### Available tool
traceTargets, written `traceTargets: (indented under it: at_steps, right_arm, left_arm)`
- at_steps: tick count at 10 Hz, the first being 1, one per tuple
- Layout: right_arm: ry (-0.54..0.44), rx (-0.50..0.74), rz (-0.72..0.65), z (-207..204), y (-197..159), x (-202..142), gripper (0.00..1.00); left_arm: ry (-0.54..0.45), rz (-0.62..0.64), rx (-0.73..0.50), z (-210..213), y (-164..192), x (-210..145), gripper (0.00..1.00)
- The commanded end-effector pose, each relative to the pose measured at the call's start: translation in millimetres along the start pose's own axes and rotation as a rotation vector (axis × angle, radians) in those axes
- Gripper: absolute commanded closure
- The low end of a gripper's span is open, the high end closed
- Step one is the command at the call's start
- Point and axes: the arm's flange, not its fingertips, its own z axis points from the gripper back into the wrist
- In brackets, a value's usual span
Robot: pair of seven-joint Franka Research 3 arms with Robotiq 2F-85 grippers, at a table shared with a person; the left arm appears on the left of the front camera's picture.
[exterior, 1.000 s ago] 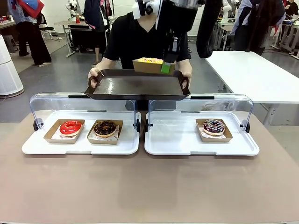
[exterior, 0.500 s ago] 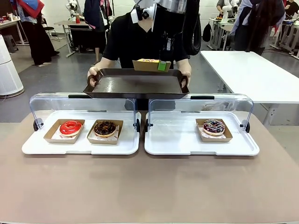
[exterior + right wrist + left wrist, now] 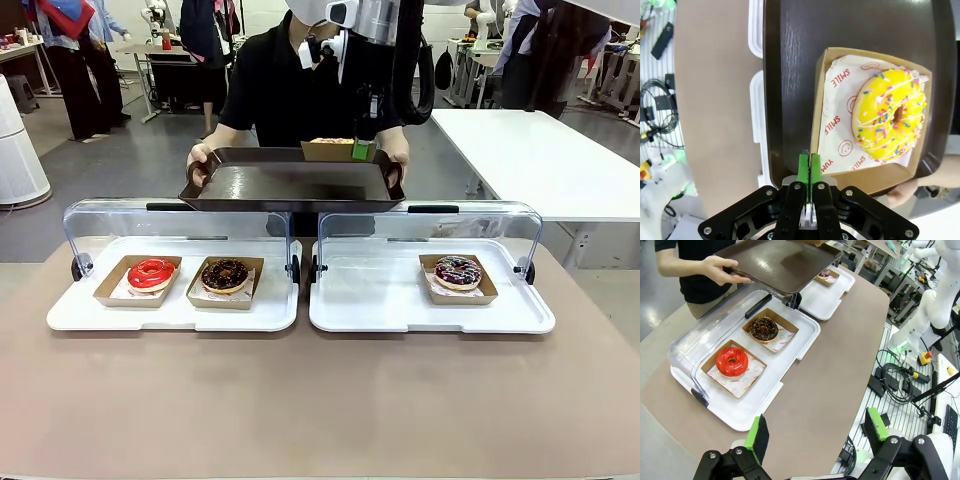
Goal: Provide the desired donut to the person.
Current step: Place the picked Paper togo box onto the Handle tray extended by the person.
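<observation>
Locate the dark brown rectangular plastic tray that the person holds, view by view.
Front view: dark brown tray, upper centre.
Left wrist view: top edge, left of centre.
Right wrist view: centre to right edge.
Shared landmark: the beige table, beside it throughout.

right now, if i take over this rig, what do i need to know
Right gripper: shut on the rim of the donut box, with the yellow sprinkled donut inside.
Left gripper: open, empty, above the table.
The box is over the brown tray that the person holds in both hands; whether it rests on the tray is unclear.
The red donut and chocolate donut are in the left display case; the dark sprinkled donut is in the right display case.
Done: donut brought to the tray.
Left: set down, release, withdraw.
</observation>
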Motion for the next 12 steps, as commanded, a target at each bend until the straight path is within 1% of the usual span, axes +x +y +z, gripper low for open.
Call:
traceTargets:
  at_steps: [1, 5, 9, 10, 11, 12]
  right_arm:
    - [0.031, 0.025, 0.022, -2.7, -11.9, -3.7, 0.98]
    - [0.036, 0.054, -0.003, -22.2, -17.1, -18.5, 0.98]
    - [0.018, 0.090, -0.012, -28.1, -19.0, -24.8, 0.98]
    - [0.010, 0.094, -0.013, -27.2, -19.1, -24.5, 0.87]
    - [0.012, 0.102, -0.008, -28.0, -18.8, -25.7, 0.39]
    - [0.011, 0.105, -0.011, -27.5, -18.8, -26.8, 0.28]
  left_arm:
    - [-0.005, -0.005, -0.002, 0.6, -1.1, 0.0, 0.00]
    - [-0.005, -0.005, -0.002, 0.6, -1.1, 0.0, 0.00]
    - [-0.005, -0.005, -0.002, 0.6, -1.1, 0.0, 0.00]
    - [-0.005, -0.005, -0.002, 0.6, -1.1, 0.0, 0.00]
    - [-0.005, -0.005, -0.002, 0.6, -1.1, 0.0, 0.00]
    - [-0.005, -0.005, -0.002, 0.6, -1.1, 0.0, 0.00]
